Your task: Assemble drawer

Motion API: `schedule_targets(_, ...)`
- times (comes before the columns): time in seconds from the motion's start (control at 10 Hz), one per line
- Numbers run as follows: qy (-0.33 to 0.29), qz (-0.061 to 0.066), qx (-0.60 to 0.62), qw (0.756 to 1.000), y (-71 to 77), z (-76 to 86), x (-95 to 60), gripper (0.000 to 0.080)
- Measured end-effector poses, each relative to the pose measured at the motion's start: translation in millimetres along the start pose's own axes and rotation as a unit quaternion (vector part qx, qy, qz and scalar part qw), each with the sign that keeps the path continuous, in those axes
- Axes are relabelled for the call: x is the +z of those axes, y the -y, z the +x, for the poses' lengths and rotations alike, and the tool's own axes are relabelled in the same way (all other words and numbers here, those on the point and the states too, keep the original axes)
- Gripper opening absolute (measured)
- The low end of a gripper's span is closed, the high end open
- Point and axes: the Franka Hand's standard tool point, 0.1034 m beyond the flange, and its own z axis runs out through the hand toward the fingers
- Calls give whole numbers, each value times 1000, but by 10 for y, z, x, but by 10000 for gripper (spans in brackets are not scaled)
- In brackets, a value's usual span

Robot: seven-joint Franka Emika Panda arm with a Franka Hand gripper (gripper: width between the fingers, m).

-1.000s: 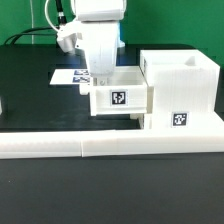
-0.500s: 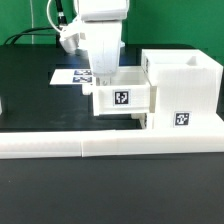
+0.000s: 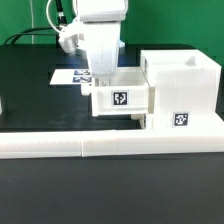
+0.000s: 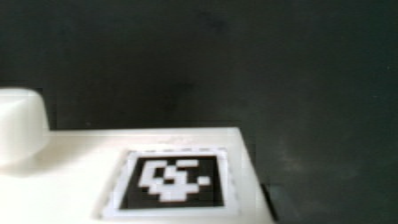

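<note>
Drawer tray [image 3: 122,98] against box shell [image 3: 185,92]

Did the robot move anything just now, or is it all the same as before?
Nothing visibly moved. The tool is still down at the small tray, which sits partway in the big box, same as before.

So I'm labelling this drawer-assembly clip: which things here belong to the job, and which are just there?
Belongs to the job:
- box shell, white and tagged
- box tray, partly in the shell's side
- pincer, down at the tray; its grip is hidden

Just there:
- marker board
- wall strip
- table
</note>
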Motion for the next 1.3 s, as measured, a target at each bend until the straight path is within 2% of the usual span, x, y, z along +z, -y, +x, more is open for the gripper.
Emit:
schedule_targets(0.2,-2,-16,0,1000,-14,7,13,44)
schedule_targets(0.6,-1,-9,-2,1000,-6,26,23,44)
schedule_targets(0.8,2,-1,-7,1000,-10,73,17,44)
schedule_targets(1.3,4,1,-8,1000,-24,83,11,44)
